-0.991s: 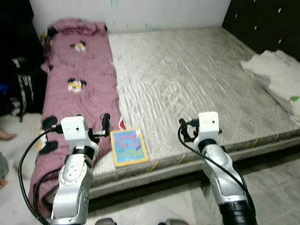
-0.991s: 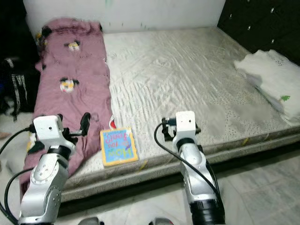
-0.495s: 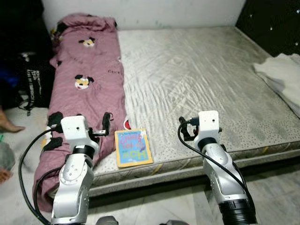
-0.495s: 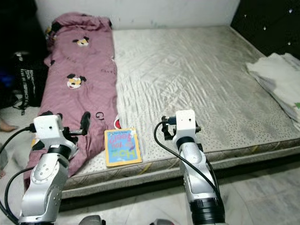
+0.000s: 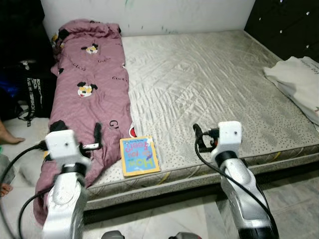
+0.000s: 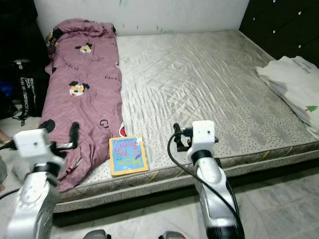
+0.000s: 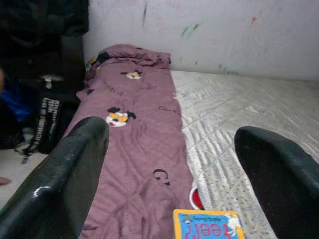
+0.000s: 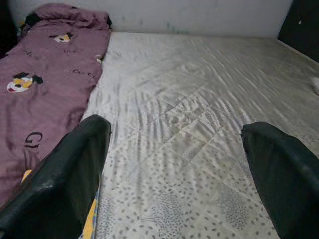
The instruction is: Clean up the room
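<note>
The left claw [image 7: 169, 164] is held over the near left edge of the bed [image 5: 209, 89], its two black fingers [image 7: 65, 179] set wide apart with nothing between them; beyond them lie the blanket and the top edge of the book. The right claw [image 8: 179, 169] is raised over the near edge of the mattress, right of the book, its fingers likewise spread and empty.

Against half a second ago, the left arm sits lower and further left in the head views, its wrist box now near the blanket's hanging edge, while the right arm has edged slightly right. The whole scene has also shifted a little, so the camera has moved; the book and blanket lie as they did.

The bed is a bare, quilted grey mattress against a white wall [image 5: 149, 15], with a dark padded headboard [image 5: 289, 25] at the right. A long pink blanket [image 5: 92, 104] with cartoon prints runs along the left side from far to near. Folded white cloth [image 5: 296, 82] lies at the right edge. A dark bag [image 5: 32, 89] stands on the floor at the left; the floor is pale tile [image 5: 294, 189].

The book [image 5: 139, 156], blue with a yellow border, lies flat at the near edge just beside the blanket, its long axis running near to far, slightly tilted.
</note>
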